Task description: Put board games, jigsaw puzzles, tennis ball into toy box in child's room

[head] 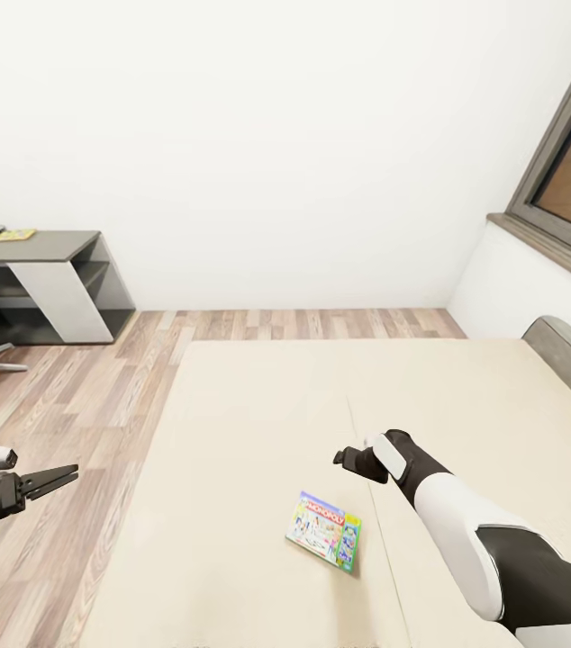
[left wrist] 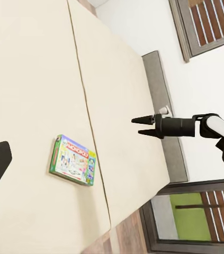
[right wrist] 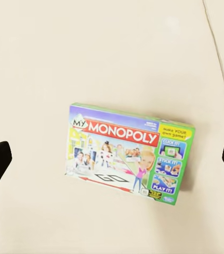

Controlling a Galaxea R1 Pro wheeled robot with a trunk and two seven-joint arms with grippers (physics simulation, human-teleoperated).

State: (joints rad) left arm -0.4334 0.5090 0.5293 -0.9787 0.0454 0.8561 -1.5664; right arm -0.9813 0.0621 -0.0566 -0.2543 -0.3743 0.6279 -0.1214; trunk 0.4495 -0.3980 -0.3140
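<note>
Cardboard, the green-edged board game (head: pixel 324 528) lay flat low-centre on the bed (head: pixel 258 405): light, stiff, best pinched across an edge. Above it the right end effector (head: pixel 341 457) hung fingers apart; the left end effector (head: pixel 62 475) looked open too.

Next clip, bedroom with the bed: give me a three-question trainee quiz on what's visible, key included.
1. True or false: the flat green-edged Monopoly game box lies on the beige mattress.
2. Which end effector hangs above the mattress near that box: A) left B) right?
3. Fill in: the small yellow flat item rests on top of the dark grey side ____.

Key
1. True; it lies flat, with nothing gripping it.
2. B; the left one is over the wooden floor beside the bed.
3. Cabinet.
</note>
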